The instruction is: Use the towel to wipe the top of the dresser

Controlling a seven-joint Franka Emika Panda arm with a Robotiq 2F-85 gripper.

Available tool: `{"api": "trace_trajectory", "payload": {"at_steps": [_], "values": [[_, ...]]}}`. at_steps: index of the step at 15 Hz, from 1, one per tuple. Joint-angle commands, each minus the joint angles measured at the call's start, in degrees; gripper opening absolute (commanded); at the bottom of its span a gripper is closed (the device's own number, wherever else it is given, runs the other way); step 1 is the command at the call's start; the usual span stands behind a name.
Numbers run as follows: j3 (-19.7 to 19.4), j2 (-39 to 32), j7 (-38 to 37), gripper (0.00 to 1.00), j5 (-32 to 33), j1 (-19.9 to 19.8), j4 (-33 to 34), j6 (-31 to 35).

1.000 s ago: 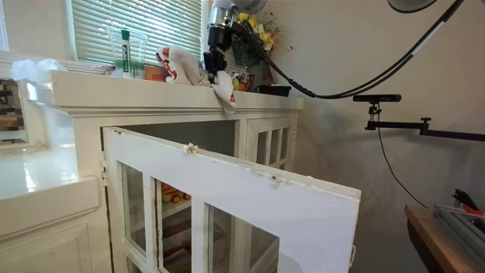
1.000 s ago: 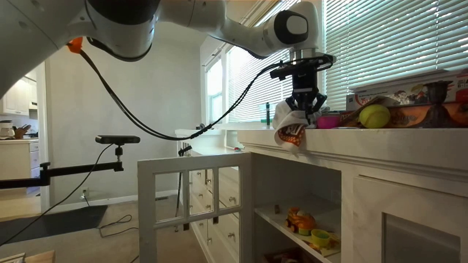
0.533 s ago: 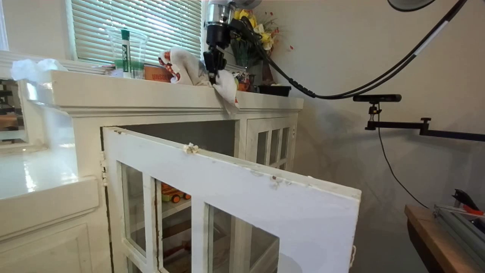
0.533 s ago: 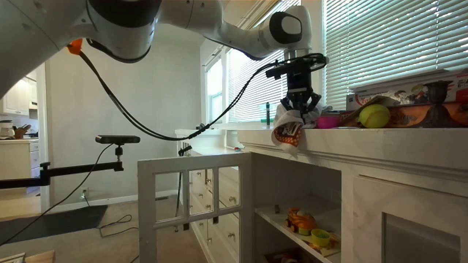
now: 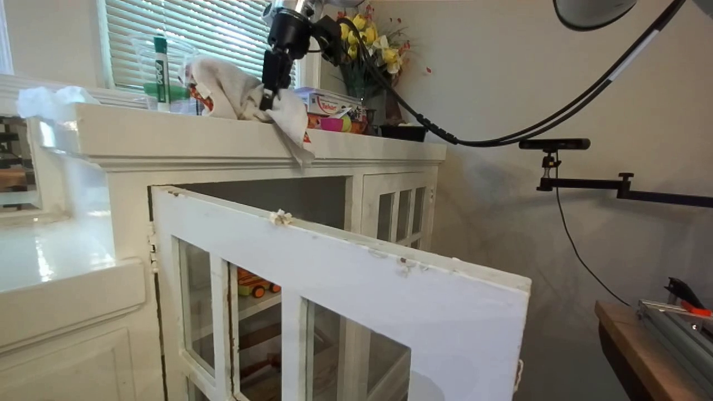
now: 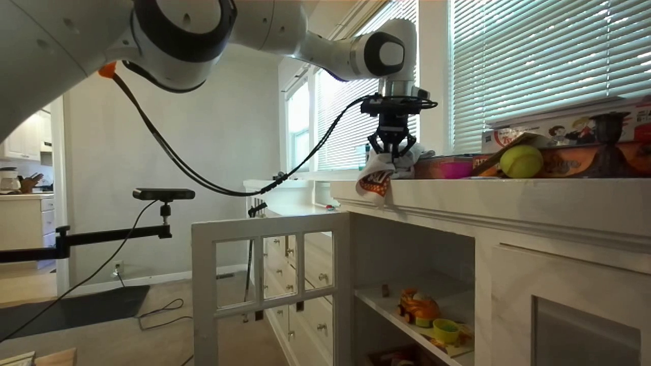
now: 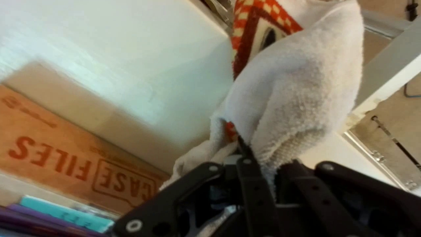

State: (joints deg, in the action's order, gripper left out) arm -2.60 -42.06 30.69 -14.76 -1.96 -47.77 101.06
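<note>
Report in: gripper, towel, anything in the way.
Gripper shut on towel. Towel bunched on dresser, one end hanging over the front. Green-capped marker, orange box close by, possibly in the way.

In both exterior views, facing the dresser point(image 5: 223, 143) and towel point(image 5: 231, 89) from opposite ends; in wrist view, looking closely down on them.

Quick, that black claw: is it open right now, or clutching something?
Gripper: closed, holding a pinched fold of the white towel.
</note>
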Motion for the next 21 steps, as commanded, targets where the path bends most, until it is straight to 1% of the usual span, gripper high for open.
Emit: {"api": "trace_trajectory", "payload": {"at_steps": [1,6,10,15,21], "values": [[3.5,-2.6,6.6,0.02,-4.3,-2.5,3.9,-0.6],[4.6,-1.4,7.3,0.02,-6.8,-5.6,0.2,-0.1],[4.3,0.5,6.3,0.02,-8.4,-8.2,-3.7,1.1],[3.9,3.1,5.3,0.02,-9.5,-10.2,-7.9,2.8],[3.7,9.6,4.7,0.02,-9.4,-11.3,-17.9,8.9]]}}
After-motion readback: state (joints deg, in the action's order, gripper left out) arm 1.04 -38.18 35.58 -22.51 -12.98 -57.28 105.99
